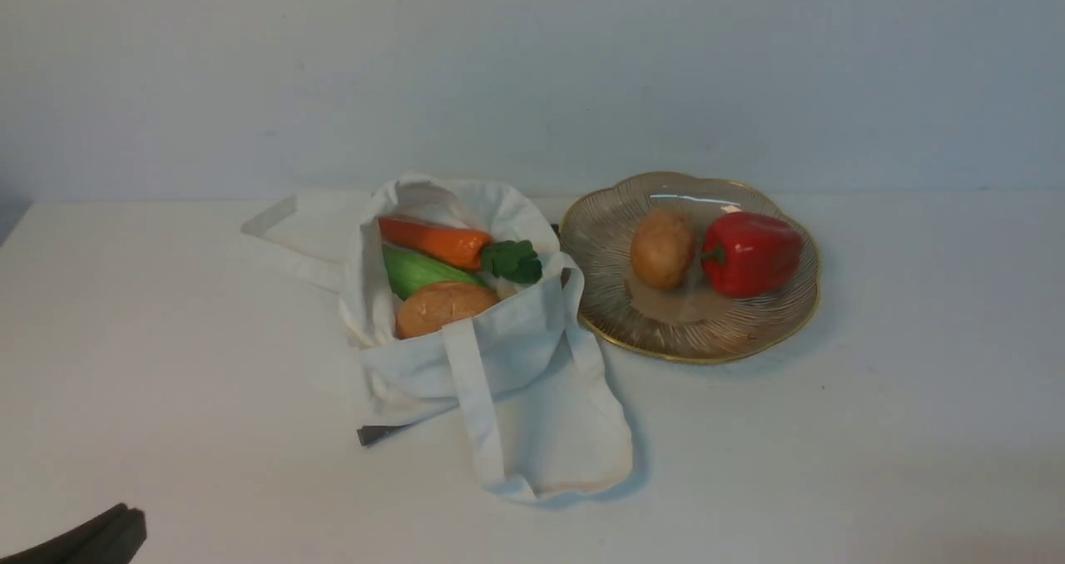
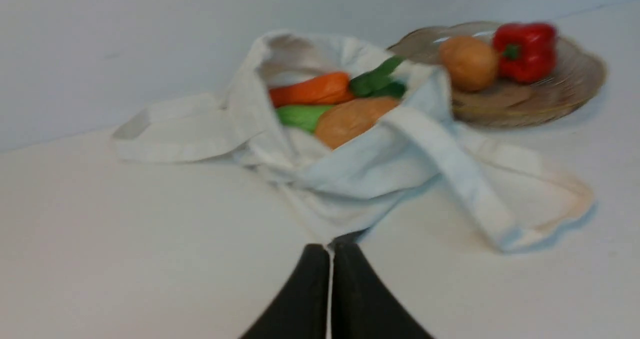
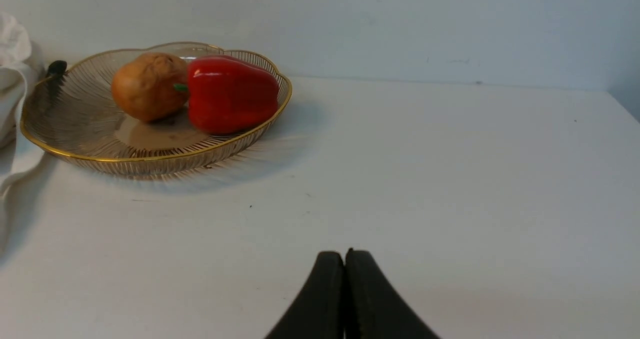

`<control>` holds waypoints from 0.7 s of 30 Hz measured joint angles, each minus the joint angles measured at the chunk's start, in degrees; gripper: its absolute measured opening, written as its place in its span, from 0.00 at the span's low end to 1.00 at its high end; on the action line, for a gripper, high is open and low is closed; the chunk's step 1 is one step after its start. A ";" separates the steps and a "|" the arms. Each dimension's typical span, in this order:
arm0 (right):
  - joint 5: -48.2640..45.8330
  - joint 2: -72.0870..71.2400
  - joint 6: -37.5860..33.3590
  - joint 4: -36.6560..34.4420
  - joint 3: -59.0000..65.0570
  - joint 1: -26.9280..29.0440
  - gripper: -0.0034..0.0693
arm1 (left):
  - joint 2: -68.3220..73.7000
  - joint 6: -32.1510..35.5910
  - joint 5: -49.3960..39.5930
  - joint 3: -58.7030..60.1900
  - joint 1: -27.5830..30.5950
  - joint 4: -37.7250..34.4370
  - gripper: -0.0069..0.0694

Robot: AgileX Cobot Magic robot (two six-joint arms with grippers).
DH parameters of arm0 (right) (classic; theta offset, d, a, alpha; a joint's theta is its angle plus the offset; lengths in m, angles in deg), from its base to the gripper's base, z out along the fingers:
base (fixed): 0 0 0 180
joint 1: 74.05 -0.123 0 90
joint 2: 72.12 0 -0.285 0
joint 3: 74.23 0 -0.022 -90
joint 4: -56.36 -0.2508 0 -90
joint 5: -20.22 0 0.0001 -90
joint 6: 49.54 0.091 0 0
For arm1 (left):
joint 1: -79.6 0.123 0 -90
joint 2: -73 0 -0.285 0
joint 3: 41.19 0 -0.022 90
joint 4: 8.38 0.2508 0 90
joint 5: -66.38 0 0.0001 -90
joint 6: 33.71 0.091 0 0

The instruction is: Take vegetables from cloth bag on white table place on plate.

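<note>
Canvas cloth bag [image 1: 466, 331]: no writing seen, perhaps | left claw [image 2: 330, 251], right claw [image 3: 345, 256]: closed, empty

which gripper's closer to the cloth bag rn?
Left. The left gripper, shut, is well short of the cloth bag. The right gripper, shut, is out over bare table to the right of the plate.
</note>
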 joint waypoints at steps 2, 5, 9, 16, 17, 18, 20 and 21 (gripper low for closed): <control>0.00 0.00 0.00 0.00 0.00 0.00 0.03 | -3.12 -1.39 -0.13 2.93 4.49 1.65 0.08; 0.00 0.00 0.00 0.00 0.00 0.00 0.03 | -5.56 -3.08 -0.06 4.61 8.07 1.94 0.08; 0.00 0.00 0.00 0.00 0.00 0.00 0.03 | -7.33 -4.31 -0.11 5.93 11.20 3.19 0.08; 0.00 0.00 0.00 0.00 0.00 0.00 0.03 | -7.39 -4.67 -2.74 5.99 13.85 4.25 0.08; 0.00 0.00 0.00 0.00 0.00 0.00 0.03 | -7.39 -4.67 -3.21 5.99 14.65 4.25 0.08; 0.00 0.00 0.00 0.00 0.00 0.00 0.03 | -7.39 -4.67 -3.44 6.01 15.53 4.25 0.08; 0.00 0.00 0.00 0.00 0.00 0.00 0.03 | -7.39 -4.67 -4.02 6.01 17.23 4.25 0.08; 0.00 0.00 0.00 0.00 0.00 0.00 0.03 | -7.39 -4.67 -4.61 6.01 17.75 4.25 0.08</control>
